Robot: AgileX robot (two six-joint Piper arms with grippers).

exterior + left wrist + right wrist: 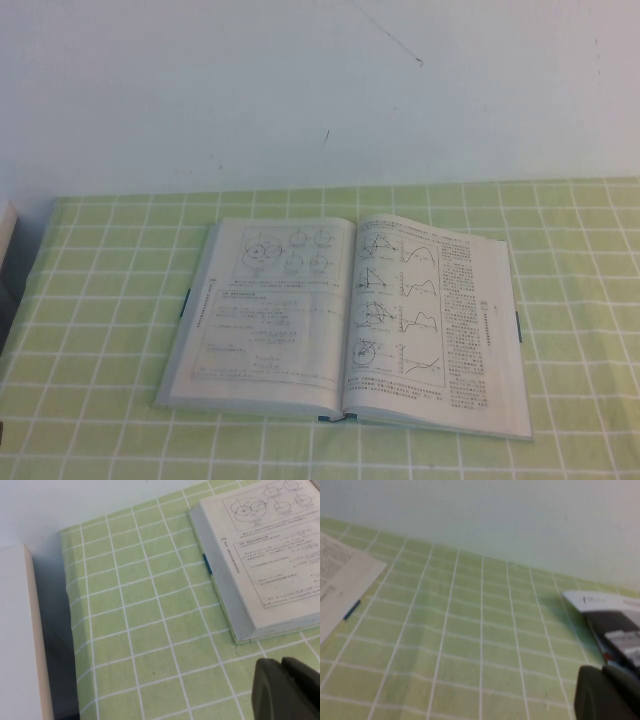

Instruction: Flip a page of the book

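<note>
White pages of the open book (345,325) carry unreadable print; left claw (287,690) and right claw (607,695) hover aside, both shut.

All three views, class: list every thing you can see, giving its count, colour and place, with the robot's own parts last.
book: one, pale grey-blue cover, white pages, open flat mid-table.
page: one, white, circular diagrams, lying flat as the book's left side.
tablecloth: one, green with white grid, covering the table.
wall: one, white, behind the table.
white panel: one, off the table's left edge.
black-and-white object: one, on the cloth near the right arm.
left gripper: one, dark, over the cloth short of the book's near left corner.
right gripper: one, dark, low over the cloth right of the book.
</note>
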